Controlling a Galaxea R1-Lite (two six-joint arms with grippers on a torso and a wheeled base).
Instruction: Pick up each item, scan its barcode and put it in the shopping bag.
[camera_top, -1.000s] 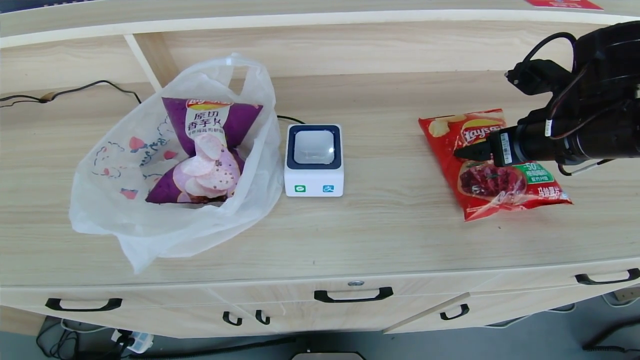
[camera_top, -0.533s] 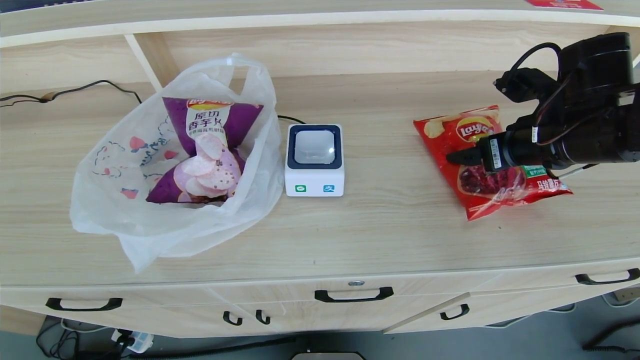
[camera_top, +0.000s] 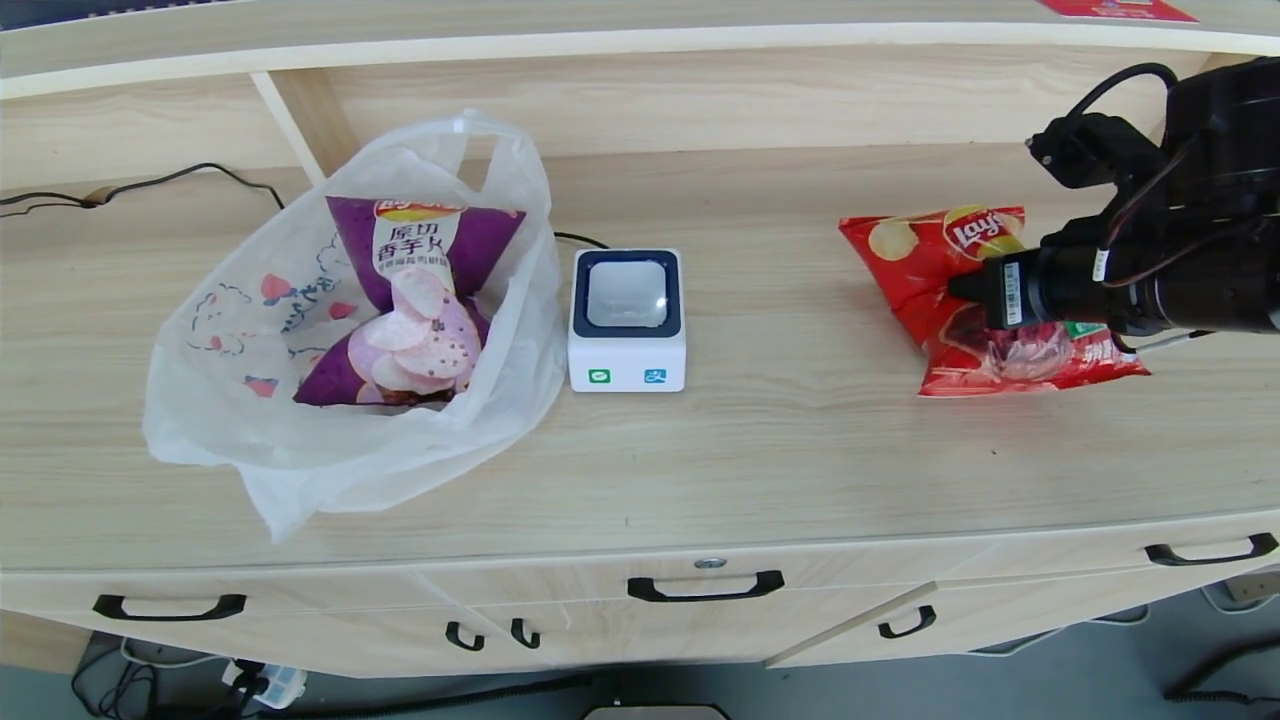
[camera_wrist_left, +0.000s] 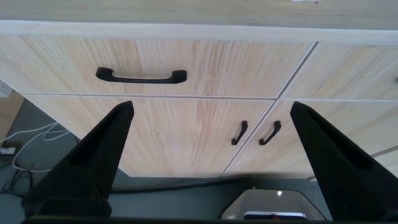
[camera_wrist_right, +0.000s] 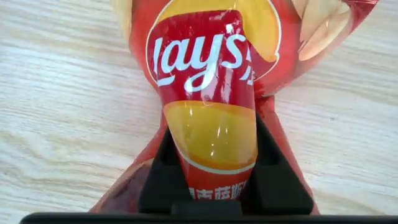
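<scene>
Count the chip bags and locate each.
2. The purple chip bag sits in the shopping bag, left of the scanner; the red chip bag is right of it, pinched in the right pincer. More may be hidden in the bag.

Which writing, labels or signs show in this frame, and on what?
On the red chip bag: a brand logo in white letters, clear.
On the purple chip bag: a logo and large characters, clear.
On the scanner: two small icons, no words.
On the sticker by the right gripper: a barcode, too small to read.
</scene>
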